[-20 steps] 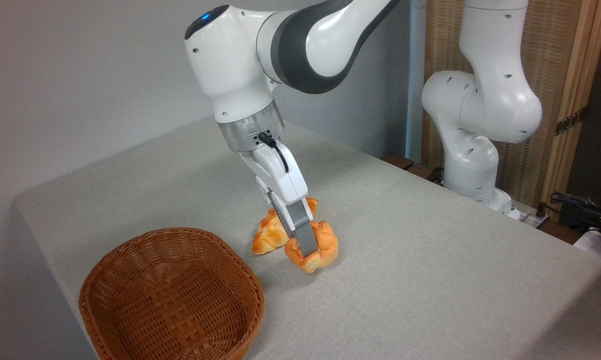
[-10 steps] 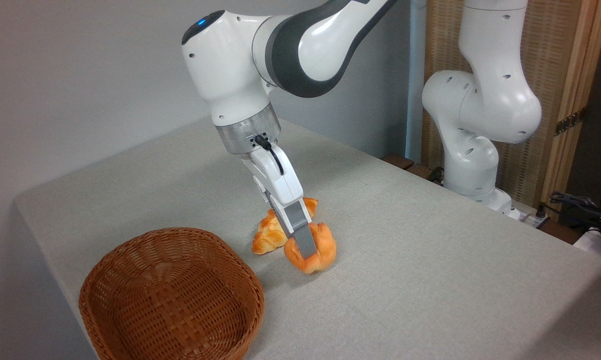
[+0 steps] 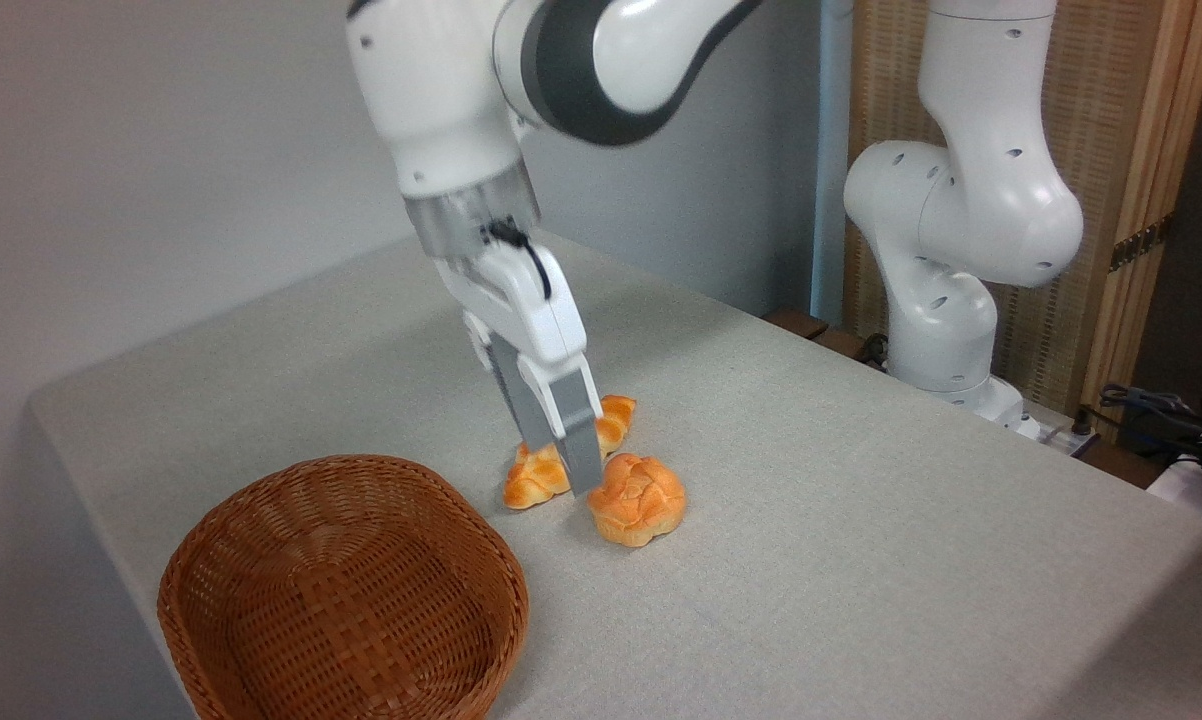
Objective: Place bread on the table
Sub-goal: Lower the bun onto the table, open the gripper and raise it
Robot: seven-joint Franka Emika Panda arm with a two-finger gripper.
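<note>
We note the round golden knotted bun (image 3: pixel 637 499) resting mid-table on the grey-beige speckled table (image 3: pixel 861 560), the hand (image 3: pixel 573 470) just above it, empty, fingers wide open.

Worktop (image 3: pixel 861 560): large, flat, light grey-beige speckled covering, rounded corner at left.

Directly on it:
- Wicker basket (image 3: pixel 341 590), brown, woven, oval, at near left edge; nothing visible inside.
- Bread (image 3: pixel 638 498), small round knotted bun, golden-orange glossy crust, resting near centre, right of basket and apart from it.
- Braided loaf (image 3: pixel 546 470), longer, same colour, just behind and left of bun, partly hidden; contact between the two unclear.
</note>
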